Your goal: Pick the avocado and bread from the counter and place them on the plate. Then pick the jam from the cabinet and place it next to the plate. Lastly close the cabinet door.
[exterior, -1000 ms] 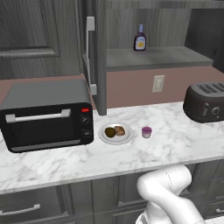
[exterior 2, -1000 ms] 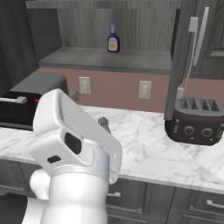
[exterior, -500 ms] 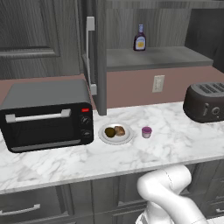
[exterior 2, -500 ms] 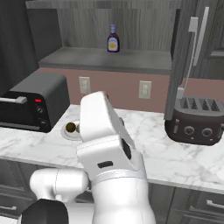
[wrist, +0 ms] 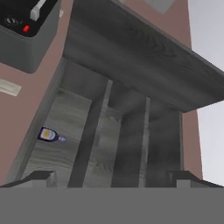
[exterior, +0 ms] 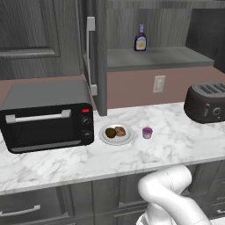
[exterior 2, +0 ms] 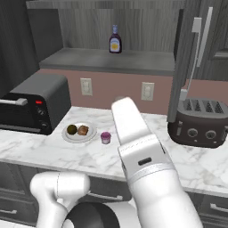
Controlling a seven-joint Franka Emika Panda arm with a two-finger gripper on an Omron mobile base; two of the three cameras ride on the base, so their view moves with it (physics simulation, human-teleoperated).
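Small dark olive oval avocado and tan-brown bread lump already lying on the round pale rimmed plate; tiny pink-purple jam jar set just beside it on the white grey-veined marble counter. Judged: only the door closing left. Tall dark grey wood-grain cabinet door with long silver bar handle standing open, edge-on. Two-finger gripper spread wide, holding nothing, tilted up toward the dark wood-grain cabinet; door not touched, its place relative to the fingers hard to tell. Dark yellow-label bottle on the shelf, off to one side ahead of the fingers.
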